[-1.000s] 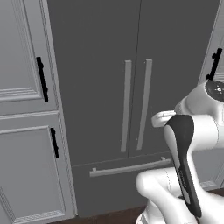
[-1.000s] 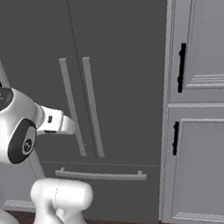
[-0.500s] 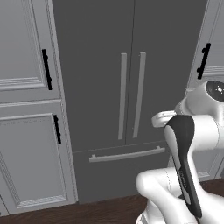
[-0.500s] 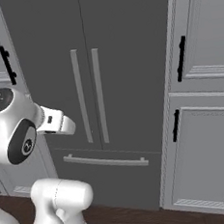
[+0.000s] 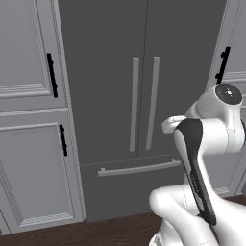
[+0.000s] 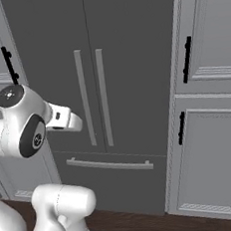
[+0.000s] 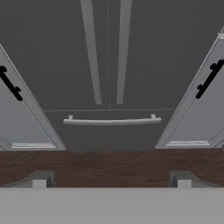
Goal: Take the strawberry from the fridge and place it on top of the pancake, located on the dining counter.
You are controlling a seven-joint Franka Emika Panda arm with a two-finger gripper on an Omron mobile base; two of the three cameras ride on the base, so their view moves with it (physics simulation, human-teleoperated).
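Left base view: the fridge (image 5: 144, 96) stands shut, two pale bar handles (image 5: 144, 103) side by side, its drawer handle (image 5: 139, 168) below. Grey cabinets (image 5: 29, 120) flank it above a dark wood floor (image 5: 96, 233).

Right base view: same fridge, doors closed; cabinets to its right.

Hand view: the gripper (image 7: 111, 181) spreads wide and empty, fingertips (image 7: 39, 180) well above the floor, facing the drawer. The strawberry cannot be seen behind the closed doors.

Home kitchen, rendered: tall dark grey two-door fridge (image 5: 144, 96) w/ long pale bar handles (image 5: 144, 103) & bottom drawer (image 6: 111, 180), flanked by light grey panelled cabinets (image 5: 31, 120) w/ black handles, dark wood floor (image 7: 109, 166).
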